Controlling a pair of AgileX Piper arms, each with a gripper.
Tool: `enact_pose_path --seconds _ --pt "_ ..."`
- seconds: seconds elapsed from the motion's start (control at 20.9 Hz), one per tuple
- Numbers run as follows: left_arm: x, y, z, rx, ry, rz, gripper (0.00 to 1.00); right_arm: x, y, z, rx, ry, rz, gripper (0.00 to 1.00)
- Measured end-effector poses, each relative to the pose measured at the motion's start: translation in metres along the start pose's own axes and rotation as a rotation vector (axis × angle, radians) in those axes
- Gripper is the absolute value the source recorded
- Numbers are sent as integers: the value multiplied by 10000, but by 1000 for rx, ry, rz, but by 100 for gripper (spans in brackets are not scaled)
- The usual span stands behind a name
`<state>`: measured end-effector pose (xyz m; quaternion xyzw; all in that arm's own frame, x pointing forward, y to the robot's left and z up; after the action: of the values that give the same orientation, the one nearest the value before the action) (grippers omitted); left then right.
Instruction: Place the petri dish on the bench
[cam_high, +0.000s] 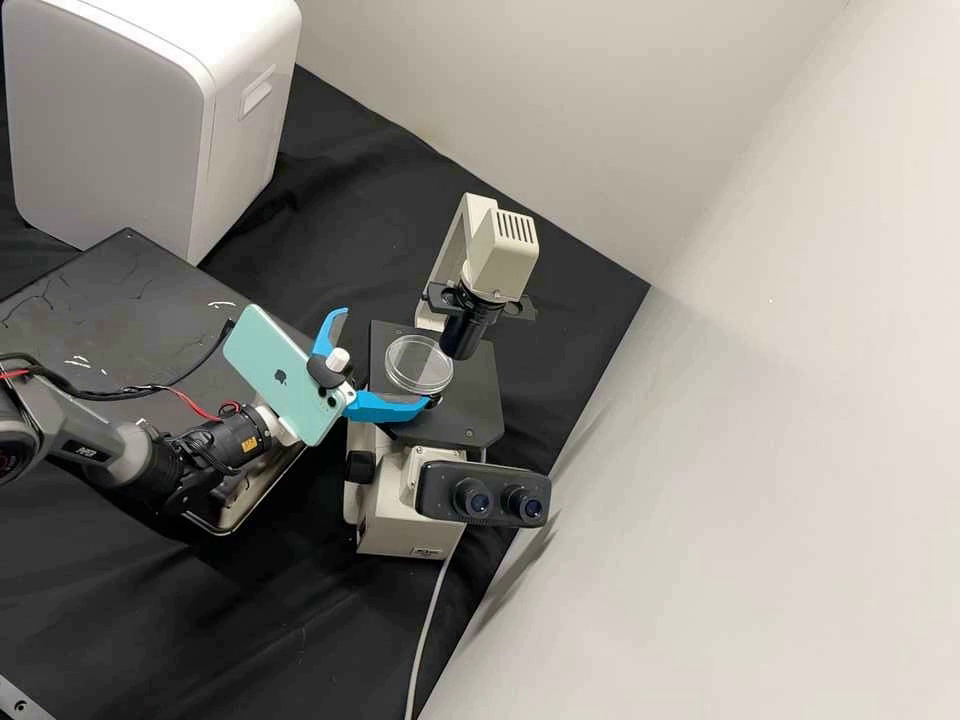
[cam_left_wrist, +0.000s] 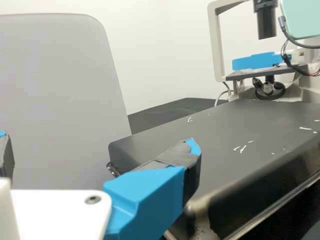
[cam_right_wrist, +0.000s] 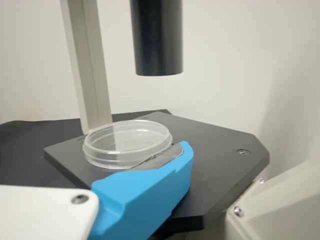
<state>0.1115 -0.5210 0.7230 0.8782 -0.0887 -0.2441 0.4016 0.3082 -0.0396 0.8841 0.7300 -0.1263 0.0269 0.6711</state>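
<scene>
The dish (cam_high: 418, 362) lies flat on the microscope (cam_high: 400, 520) stage (cam_high: 480, 395), under the black tube (cam_high: 462, 328), not yet on the worktop (cam_high: 330, 230). The right claw (cam_high: 387, 358) stands open around it from 8 o'clock: one finger (cam_right_wrist: 150, 185) seems to touch the rim at 6 o'clock, and the other is apart at 10 o'clock. To do this step well, the claw should probably close slowly on the smooth side wall, keep the dish level, lift only a little, and draw back toward 8 o'clock, away from the tube. The left claw (cam_left_wrist: 97, 142) is open and holds nothing. The phone (cam_high: 280, 372) carries a small logo; print on the arm (cam_high: 110, 450) and the microscope is too small to read.
</scene>
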Motion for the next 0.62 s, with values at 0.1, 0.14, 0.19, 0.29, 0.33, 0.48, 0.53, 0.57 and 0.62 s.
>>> enact_pose_path --seconds 0.1,0.14,0.19,0.29,0.33,0.48,0.53,0.57,0.62 --pt "3 -6 0 3 1 -3 100 14 37 10 7 -3 11 100" --pt "3 -6 0 3 1 -3 100 22 56 13 9 -3 18 100" --pt "4 -6 -3 4 3 -3 100 34 78 10 12 -1 25 100" --pt "6 -3 5 5 -8 1 100 69 106 9 12 -1 32 100" --pt "7 -6 10 8 -12 0 100 89 114 20 14 -2 36 100" --pt "17 -13 4 15 -12 -2 100 139 105 64 15 -25 25 100" --pt "21 -16 2 14 -11 -3 100 150 100 73 15 -30 21 100" --pt "22 -18 0 9 -10 -4 100 166 101 75 15 -30 21 100" --pt "22 -18 0 4 -10 -4 100 181 97 82 15 -34 18 100"
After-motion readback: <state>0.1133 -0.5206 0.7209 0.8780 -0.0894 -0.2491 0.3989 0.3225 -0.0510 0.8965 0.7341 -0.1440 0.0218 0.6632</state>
